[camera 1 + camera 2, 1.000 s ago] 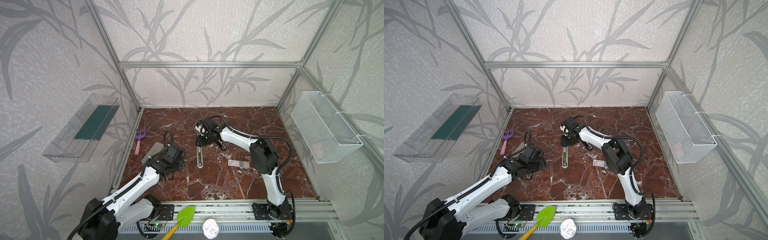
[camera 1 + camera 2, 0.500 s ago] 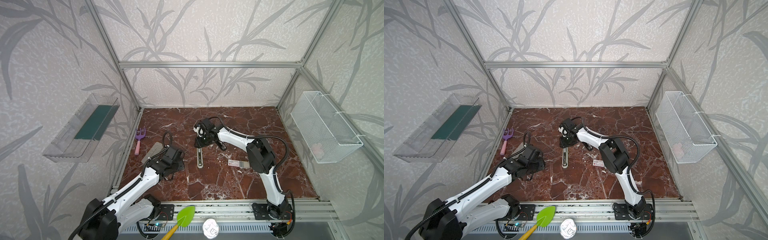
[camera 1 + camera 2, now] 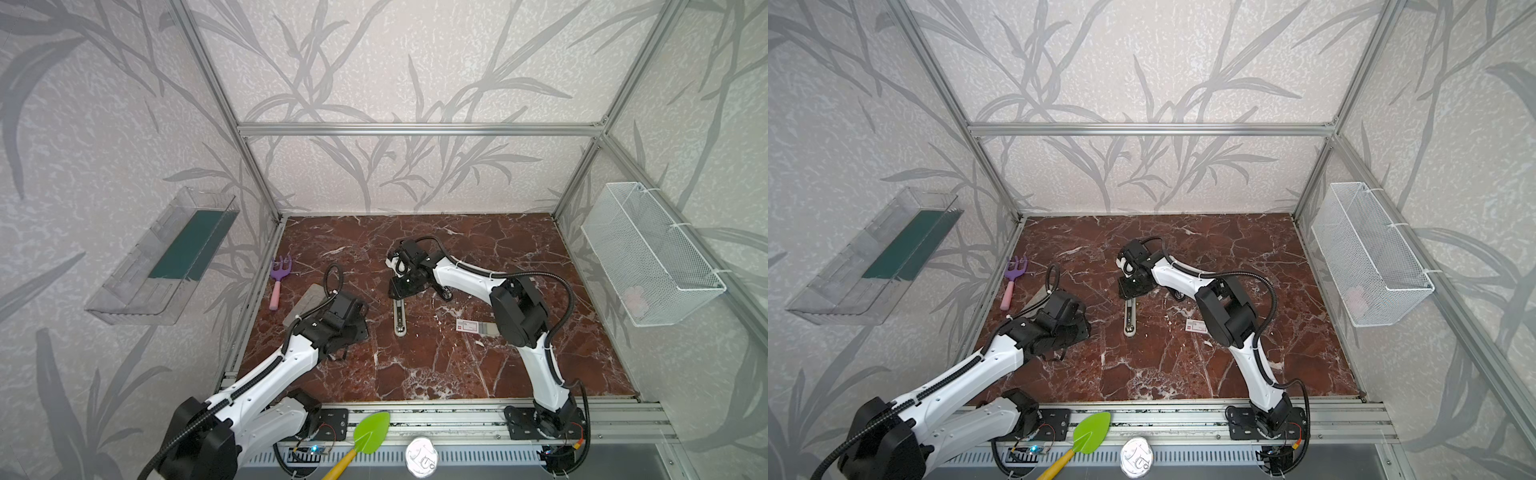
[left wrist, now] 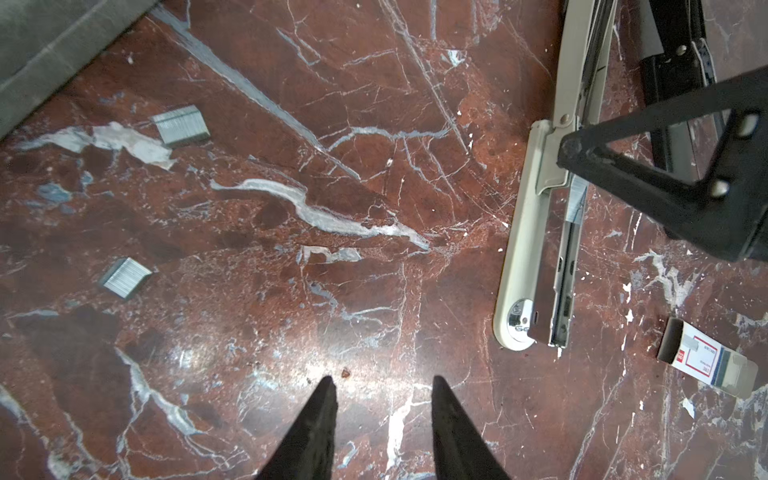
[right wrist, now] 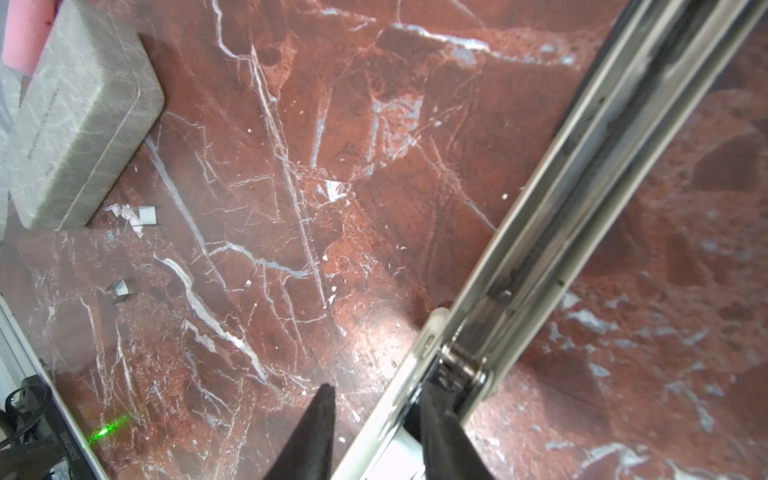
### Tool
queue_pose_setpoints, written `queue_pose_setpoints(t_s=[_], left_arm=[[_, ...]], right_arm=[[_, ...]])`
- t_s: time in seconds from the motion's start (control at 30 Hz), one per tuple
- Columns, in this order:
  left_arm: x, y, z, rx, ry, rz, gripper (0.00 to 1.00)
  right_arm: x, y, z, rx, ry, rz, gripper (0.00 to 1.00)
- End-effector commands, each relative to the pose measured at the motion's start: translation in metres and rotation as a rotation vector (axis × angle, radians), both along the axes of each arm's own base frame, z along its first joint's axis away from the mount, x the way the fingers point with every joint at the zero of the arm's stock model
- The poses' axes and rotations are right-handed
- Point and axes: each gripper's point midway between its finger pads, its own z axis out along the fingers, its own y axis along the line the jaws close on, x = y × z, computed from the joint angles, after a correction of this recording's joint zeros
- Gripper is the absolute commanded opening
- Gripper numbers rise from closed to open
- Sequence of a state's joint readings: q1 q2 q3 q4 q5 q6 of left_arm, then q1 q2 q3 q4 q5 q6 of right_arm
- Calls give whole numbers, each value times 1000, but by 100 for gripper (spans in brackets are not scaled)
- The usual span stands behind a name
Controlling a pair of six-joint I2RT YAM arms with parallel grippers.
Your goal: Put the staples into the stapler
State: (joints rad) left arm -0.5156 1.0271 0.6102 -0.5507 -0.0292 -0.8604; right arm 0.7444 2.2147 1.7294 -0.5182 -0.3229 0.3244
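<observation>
Shifting slightly toward the front, right gripper (image 5: 379,392) sits at hinge end of opened stapler (image 3: 400,318), mid-table; fingers part-spread astride it, grip unclear. Left gripper (image 4: 382,386) spread, empty. Staples box (image 3: 469,326) right of stapler, untouched: loading prob. still pending.

A robot lab cell: aluminium frame (image 3: 415,129), leaf-print panels (image 3: 415,62), robot arms (image 3: 465,276) on a rail (image 3: 457,417).
</observation>
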Motion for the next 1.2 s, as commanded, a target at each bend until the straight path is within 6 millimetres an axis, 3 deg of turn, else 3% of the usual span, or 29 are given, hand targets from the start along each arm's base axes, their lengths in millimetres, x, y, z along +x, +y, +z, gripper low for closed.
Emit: queue_pose_setpoints(t_s=[0.0, 0.6, 0.73, 0.87, 1.03, 1.17], left_arm=[[0, 3, -1, -8, -4, 25, 40], [2, 1, -4, -21, -3, 29, 39], [3, -1, -5, -28, -2, 27, 39], [6, -10, -1, -62, -12, -8, 41], [13, -33, 4, -143, -40, -97, 49], [28, -41, 6, -134, -47, -117, 55]], right_arm=[[-17, -3, 7, -8, 20, 13, 36], [-61, -10, 0, -27, 75, 45, 37], [-63, -10, 13, -8, 55, 42, 37], [-57, -12, 40, 21, 1, 35, 37], [-47, -39, 69, 57, -65, -25, 39], [-42, -77, 69, 66, -78, -112, 39]])
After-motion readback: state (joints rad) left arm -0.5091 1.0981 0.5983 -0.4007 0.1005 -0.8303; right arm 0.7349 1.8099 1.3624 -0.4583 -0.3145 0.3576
